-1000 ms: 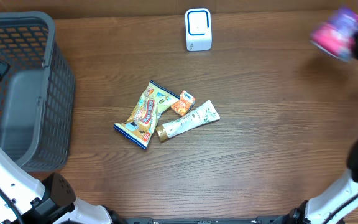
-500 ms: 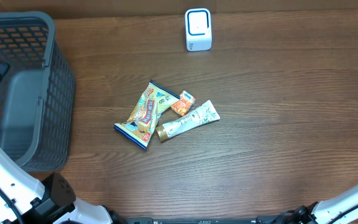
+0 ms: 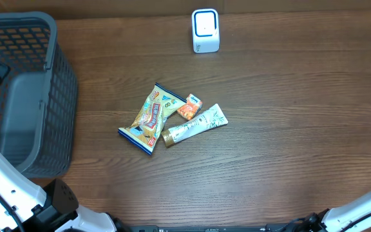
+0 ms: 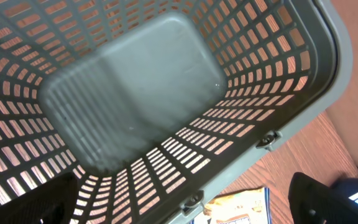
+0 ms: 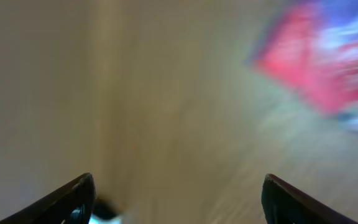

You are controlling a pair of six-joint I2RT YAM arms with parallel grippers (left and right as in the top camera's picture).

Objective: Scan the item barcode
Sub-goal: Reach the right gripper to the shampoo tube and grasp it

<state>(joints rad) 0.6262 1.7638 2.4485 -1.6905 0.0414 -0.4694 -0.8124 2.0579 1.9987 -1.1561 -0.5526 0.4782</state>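
Overhead view gives the whole tabletop (image 3: 288, 129), which neither wrist view does. The white scanner (image 3: 205, 30) stands upright at the far edge, well apart from both hands. In the middle three packs lie close together: a yellow snack bag (image 3: 152, 118), a small orange sachet (image 3: 190, 107) and a pale tube (image 3: 195, 125). The sachet touches the bag and the tube. The grey basket (image 3: 18, 90) stands at the left side. Of the right arm this view shows only a piece at the near corner, not the hand itself.

Left wrist view looks straight down into the basket, which is directly below the left hand (image 4: 182, 183). Its two fingers (image 4: 42, 202) are spread wide, at the two lower corners of the picture, and they hold and touch nothing. Beyond the basket wall, on the side of its right finger, a corner of the yellow snack bag shows on the wood.

Right wrist view is much blurred. The right hand (image 5: 179, 186) has its fingers (image 5: 291, 202) far apart, with only bare wood between them. This view shows the red and blue item (image 5: 328, 68). It is ahead of this hand, toward its right finger and apart from both fingers. Whether it rests on the tabletop I cannot tell.
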